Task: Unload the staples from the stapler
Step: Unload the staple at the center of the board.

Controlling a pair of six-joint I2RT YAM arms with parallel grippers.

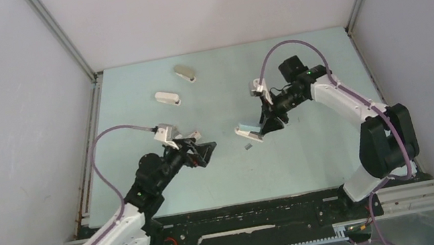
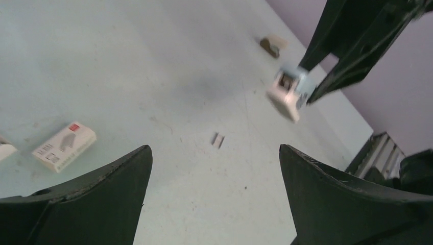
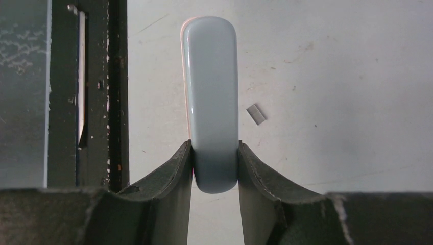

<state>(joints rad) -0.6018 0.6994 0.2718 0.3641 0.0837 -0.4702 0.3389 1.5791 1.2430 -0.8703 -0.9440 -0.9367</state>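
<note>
A small white labelled box lies far left on the worktop. A second box beside it is cut off by the left wrist view's edge. My left end effector is spread wide, nothing between its fingers, aimed right.

A short grey strip of staples lies flat on the worktop between my two arms, just near of the stapler's free tip. From above it is too small to read its direction.

The stapler is pale blue-grey, glossy and round-ended. Its long axis runs left to right, free end pointing left. Its front is blurred in the left wrist view. My right end effector is clamped on its rear end, partly hiding it.
</note>
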